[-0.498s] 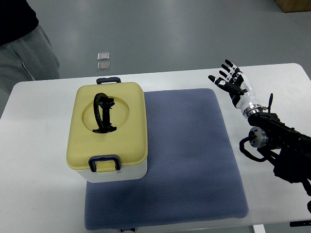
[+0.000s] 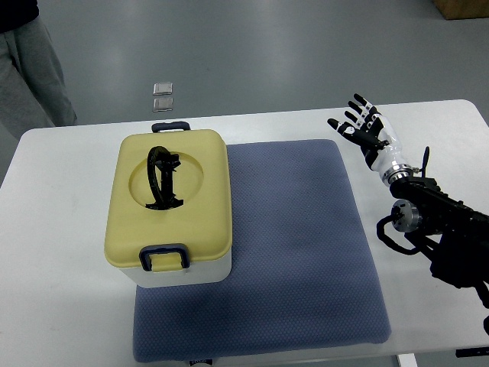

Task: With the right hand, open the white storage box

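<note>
The storage box (image 2: 172,205) has a pale yellow lid over a white body and stands on the left part of the blue-grey mat (image 2: 290,245). A black carry handle (image 2: 160,177) stands upright in the lid's round recess. Dark blue latches sit at the near edge (image 2: 163,256) and the far edge (image 2: 170,127); the lid is down. My right hand (image 2: 363,127) hovers over the table right of the mat's far corner, well apart from the box, fingers spread and holding nothing. Its arm (image 2: 439,229) enters from the right. The left arm is out of sight.
A white table (image 2: 61,275) carries the mat. A person's grey trouser leg (image 2: 30,69) shows at the top left, beyond the table. Two small square plates (image 2: 163,95) lie on the floor behind the box. A brown carton corner (image 2: 462,8) sits top right.
The person at the top left has stepped back toward the left edge, so less of them shows. My right hand and the box have not moved.
</note>
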